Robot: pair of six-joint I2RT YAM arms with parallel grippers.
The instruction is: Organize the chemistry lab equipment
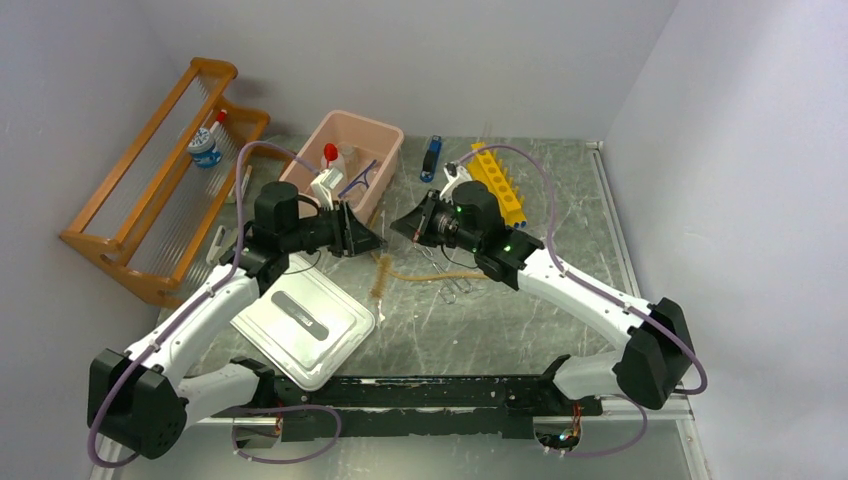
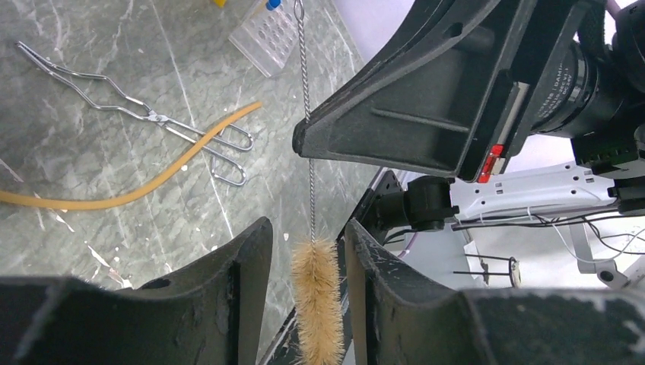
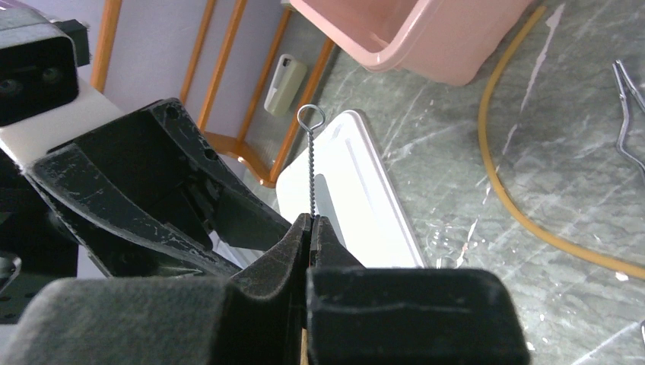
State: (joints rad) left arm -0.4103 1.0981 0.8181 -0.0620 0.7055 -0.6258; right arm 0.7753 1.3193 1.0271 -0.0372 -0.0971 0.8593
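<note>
Barely started here: our right gripper (image 3: 310, 220) is clamped on the brush (image 2: 316, 296) by its wire stem in mid-air, with the left gripper (image 2: 308, 228) open around the bristles, not touching. We've got 1 bottle (image 1: 330, 170) in the tub (image 1: 385, 135). The hose (image 2: 163, 179) and tongs (image 2: 156, 115) lie loose on the table (image 1: 450, 330).

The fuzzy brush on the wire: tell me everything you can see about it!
It is a thin brush: a soft tan bristle head on a long, straight, twisted metal wire that ends in a small loop. The right gripper is pinched shut partway along the wire, with the loop poking out past its tips. The bristle head sits between the parted fingers of the left gripper, which do not look clamped on it.
</note>
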